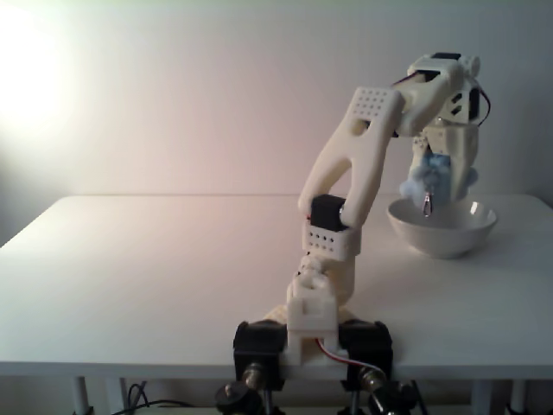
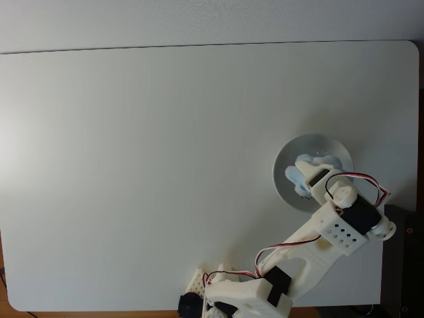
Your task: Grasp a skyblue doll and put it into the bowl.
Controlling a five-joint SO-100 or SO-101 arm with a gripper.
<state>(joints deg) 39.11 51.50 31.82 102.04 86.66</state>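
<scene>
Fixed views – hand (image 1: pixel 429 201) releases skyblue doll (image 1: pixel 418 180) into bowl (image 1: pixel 442 228)

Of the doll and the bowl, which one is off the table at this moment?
The skyblue doll: the gripper is letting it go into the bowl, which rests on the table.

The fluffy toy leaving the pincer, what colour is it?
Pale sky blue with whitish patches; the doll shows best in the front fixed view, above the bowl.

At the right of the white table (image 1: pixel 155 259), the gripper (image 1: pixel 435 186) points down above the bowl (image 1: pixel 442 226), letting the skyblue doll (image 1: pixel 421 180) go into it. The arm's base (image 1: pixel 313 339) is fixed at the near edge.
</scene>
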